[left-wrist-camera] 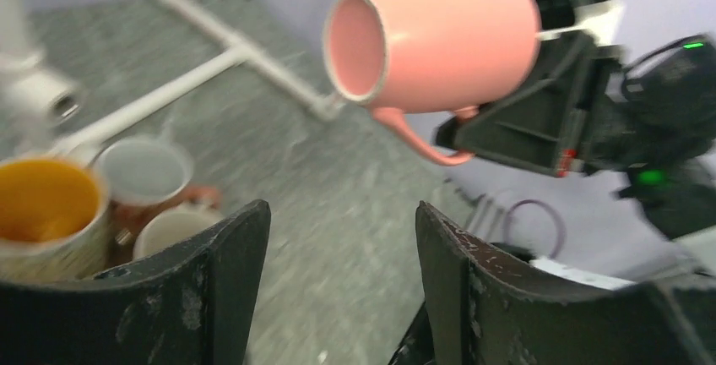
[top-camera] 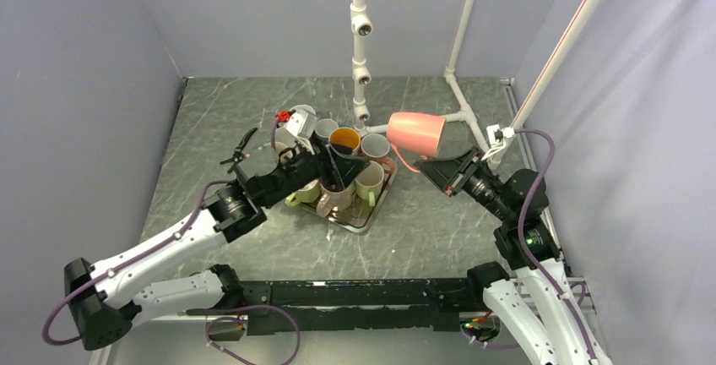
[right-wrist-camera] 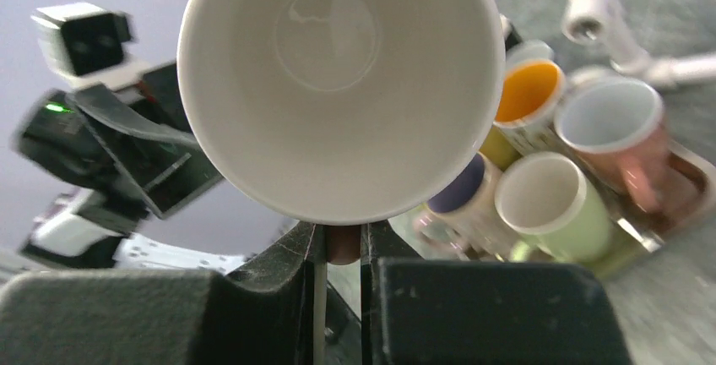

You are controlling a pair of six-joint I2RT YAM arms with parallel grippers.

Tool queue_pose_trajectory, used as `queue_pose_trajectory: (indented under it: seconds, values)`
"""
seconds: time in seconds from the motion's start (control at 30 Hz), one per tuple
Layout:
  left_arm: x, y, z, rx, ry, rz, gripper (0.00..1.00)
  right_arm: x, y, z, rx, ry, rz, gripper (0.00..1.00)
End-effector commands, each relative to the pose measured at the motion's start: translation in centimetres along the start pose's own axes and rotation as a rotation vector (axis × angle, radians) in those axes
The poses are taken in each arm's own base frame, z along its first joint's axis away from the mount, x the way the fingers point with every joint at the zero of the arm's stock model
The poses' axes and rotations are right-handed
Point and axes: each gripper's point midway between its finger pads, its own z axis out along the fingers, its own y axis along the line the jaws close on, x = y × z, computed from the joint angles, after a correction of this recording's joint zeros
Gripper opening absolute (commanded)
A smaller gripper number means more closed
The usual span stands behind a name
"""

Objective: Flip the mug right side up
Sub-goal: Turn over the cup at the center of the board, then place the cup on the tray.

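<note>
Mug (top-camera: 416, 133): pink, held in the air to the right of the tray and above the bench. It lies on its side with its mouth toward the right arm and its handle underneath. It is not yet upright; I judge the turn about half done.
Bench (top-camera: 439, 230): grey marbled slab. The mug hangs above it and touches only the jaws.
Pipe frame (top-camera: 361, 44): white, standing at the back, close behind the mug. A backward swing could strike it.
Tray (top-camera: 369, 217): metal, left of the mug, carrying the cups.
Cups (top-camera: 344, 138): several, mouths up, packed close together on the tray.
Left gripper (left-wrist-camera: 338, 272): hovers over the cups with its jaws wide and nothing in them, facing the mug's base.
Right gripper (right-wrist-camera: 342, 238): jaws narrow, pinched on the handle and bearing the whole mug.
Handle (left-wrist-camera: 414, 141): thin pink loop below the body, and the only point of hold.
Handling: likely glazed ceramic, so stiff, smooth and slippery, and fairly heavy for a pinch this small. The body sits off to one side of the grip, so it may pivot in the jaws as the wrist rolls. A drop onto the bench would probably chip or break it.
Hold: the handle grip suits the roll to mouth-up if kept firm. Should it slip, the rim wall by the mouth is the obvious second place, but the left jaws are spread toward the base.
</note>
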Motion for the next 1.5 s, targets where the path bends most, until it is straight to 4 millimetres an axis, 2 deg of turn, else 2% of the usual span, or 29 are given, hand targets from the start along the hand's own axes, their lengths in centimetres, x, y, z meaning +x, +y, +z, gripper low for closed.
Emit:
queue_pose_trajectory:
  seconds: [0.0,0.17,0.4,0.73,0.9,1.03,1.23,1.47]
  values:
    - [2.2,7.0,-4.5,-0.382,0.161,0.144,0.67,0.7,-0.8,-1.6,0.079,0.071,-0.175,0.0]
    - [1.3,10.0,-8.3,-0.594,0.15,0.178,0.69,3.1,-1.2,-2.7,0.084,0.18,-0.172,0.0]
    - [0.3,11.2,-10.5,-0.696,0.133,0.212,0.71,6.5,-3.0,-3.1,0.159,0.327,-0.133,0.0]
    - [0.1,13.0,-11.9,-0.819,0.159,0.258,0.74,12.6,-3.5,-0.7,0.284,0.503,-0.244,0.0]
    - [0.5,13.3,-12.3,-0.838,0.174,0.263,0.76,15.2,-5.0,-0.7,0.405,0.576,-0.347,0.0]
    - [0.9,13.5,-12.1,-0.832,0.177,0.26,0.77,17.1,-5.5,0.1,0.429,0.615,-0.384,0.0]
    - [1.4,13.5,-12.0,-0.828,0.193,0.256,0.78,17.9,-5.5,2.5,0.449,0.598,-0.387,0.0]
    - [1.6,13.0,-11.4,-0.774,0.199,0.265,0.78,19.0,-6.2,4.3,0.489,0.634,-0.428,0.0]
